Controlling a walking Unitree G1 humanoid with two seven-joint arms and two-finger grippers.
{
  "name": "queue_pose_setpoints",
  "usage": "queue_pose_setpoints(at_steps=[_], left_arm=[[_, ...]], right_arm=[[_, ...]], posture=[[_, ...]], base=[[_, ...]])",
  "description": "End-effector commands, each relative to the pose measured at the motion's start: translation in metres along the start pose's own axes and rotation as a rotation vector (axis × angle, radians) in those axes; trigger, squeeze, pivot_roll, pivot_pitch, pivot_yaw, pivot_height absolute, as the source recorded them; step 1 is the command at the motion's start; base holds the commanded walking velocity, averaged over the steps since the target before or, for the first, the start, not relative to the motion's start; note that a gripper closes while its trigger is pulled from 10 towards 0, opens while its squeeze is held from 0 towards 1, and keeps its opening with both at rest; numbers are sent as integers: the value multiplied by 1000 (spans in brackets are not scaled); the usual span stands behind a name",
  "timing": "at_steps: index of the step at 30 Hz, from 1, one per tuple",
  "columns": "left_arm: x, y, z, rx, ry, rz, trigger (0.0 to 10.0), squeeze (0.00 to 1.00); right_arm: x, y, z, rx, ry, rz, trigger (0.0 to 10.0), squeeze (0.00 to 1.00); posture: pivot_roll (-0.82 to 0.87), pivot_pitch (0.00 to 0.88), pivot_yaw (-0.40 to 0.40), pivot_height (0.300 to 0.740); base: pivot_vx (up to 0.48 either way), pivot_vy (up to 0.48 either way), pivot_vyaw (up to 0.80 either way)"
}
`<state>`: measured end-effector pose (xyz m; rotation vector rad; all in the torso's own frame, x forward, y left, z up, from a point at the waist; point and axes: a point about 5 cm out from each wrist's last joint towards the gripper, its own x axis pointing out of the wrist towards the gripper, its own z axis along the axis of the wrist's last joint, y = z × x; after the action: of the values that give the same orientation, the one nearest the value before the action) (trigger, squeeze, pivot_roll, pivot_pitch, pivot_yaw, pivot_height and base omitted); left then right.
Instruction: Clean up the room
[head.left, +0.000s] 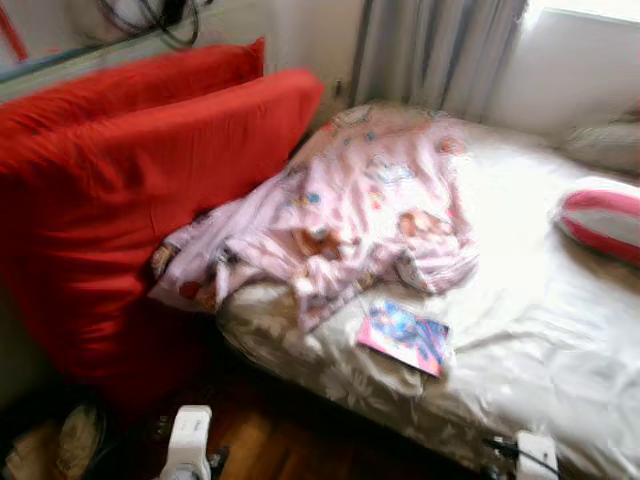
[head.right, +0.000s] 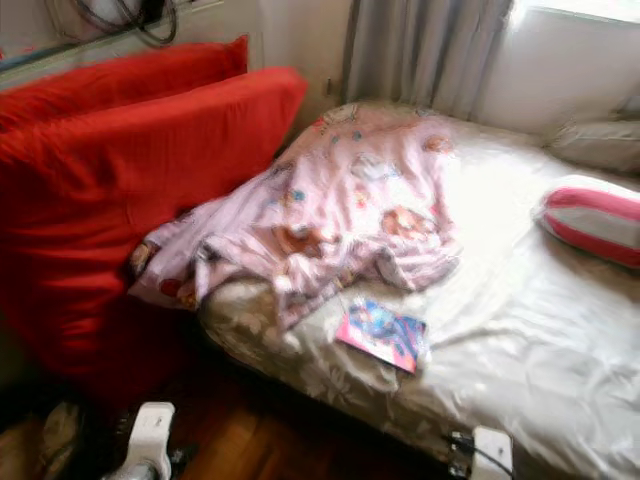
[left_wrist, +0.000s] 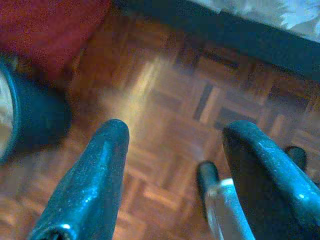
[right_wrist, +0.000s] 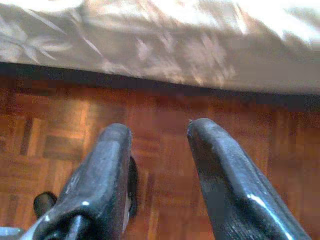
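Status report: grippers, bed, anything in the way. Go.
Left gripper and right gripper open, empty, over parquet floor. Pink blanket bunched on bed, booklet near edge. Red cushions lean alongside.

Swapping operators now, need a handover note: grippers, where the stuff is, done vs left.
Left gripper: open, empty, over the parquet floor.
Right gripper: open, empty, over the floor by the bed edge.
Pink blanket lies crumpled on the bed, against the red cushions. Colourful booklet sits near the bed's front edge; striped pillow at the far right.
Done: nothing visible. Left: blanket, booklet.
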<state>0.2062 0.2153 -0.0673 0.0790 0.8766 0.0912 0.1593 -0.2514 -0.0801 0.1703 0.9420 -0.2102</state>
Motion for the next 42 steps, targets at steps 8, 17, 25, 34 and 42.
queue_pose_setpoints(at_steps=[8,17,25,34,42], left_arm=[[1,-9,4,15,-8,-25,10000,0],[1,-9,4,12,-10,-23,10000,0],[0,0,-1,10,-5,-11,10000,0],[-1,5,-3,6,-6,-7,10000,0],[-1,6,-2,1,-10,-8,10000,0]], right_arm=[[-2,-7,-2,18,2,-26,10000,0],[-2,-5,-1,33,-15,-5,10000,0],[-1,-3,2,3,-33,29,10000,0],[-2,-3,2,54,-44,31,10000,0],[-1,-2,4,15,-45,53,10000,0]], posture=[[63,0,-14,740],[62,0,-10,740],[62,0,-8,740],[58,0,-7,740],[57,0,-6,740]], base=[[0,0,-632],[0,0,0],[0,0,300],[0,0,225],[0,0,0]])
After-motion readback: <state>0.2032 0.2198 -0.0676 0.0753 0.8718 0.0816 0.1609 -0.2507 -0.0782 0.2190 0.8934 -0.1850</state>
